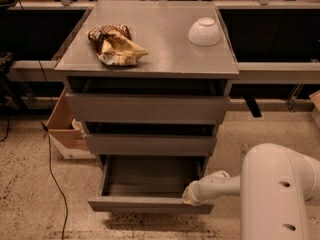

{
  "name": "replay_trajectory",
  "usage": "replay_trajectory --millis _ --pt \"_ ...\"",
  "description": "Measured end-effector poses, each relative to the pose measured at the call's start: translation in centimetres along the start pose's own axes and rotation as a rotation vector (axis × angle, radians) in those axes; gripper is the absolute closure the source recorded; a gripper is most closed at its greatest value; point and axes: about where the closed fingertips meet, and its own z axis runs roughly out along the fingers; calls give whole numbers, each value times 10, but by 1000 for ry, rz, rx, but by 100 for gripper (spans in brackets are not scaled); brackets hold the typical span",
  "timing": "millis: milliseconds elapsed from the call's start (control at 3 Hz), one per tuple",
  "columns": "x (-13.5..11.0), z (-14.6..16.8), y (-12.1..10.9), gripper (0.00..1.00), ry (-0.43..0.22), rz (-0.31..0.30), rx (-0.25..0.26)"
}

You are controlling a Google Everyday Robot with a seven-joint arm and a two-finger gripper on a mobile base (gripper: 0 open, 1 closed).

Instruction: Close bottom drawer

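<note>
At the foot of the grey cabinet (150, 59), the bottom drawer (150, 204) stands pulled well out toward the near side, its inside bare. The gripper (192, 196) sits at the right end of the drawer's front panel, against its top edge; whether it is open or closed cannot be told. The white arm (277, 194) fills the near right corner. The middle drawer (150, 145) and top drawer (147, 109) stand slightly out. On the cabinet top lie a crumpled snack bag (116, 46) at left and an upturned white bowl (204, 31) at far right. A cardboard box (67, 131) sits left of the cabinet.
</note>
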Motion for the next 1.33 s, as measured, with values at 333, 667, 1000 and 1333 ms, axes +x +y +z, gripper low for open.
replay_trajectory --millis 333,667,1000,1333 --pt "-7 -15 -30 100 -37 -1 92" --pt "-13 -33 -48 100 -51 -11 144" --pt "-9 -34 -32 100 -34 -9 109" --pt "0 -29 1 100 -10 5 34"
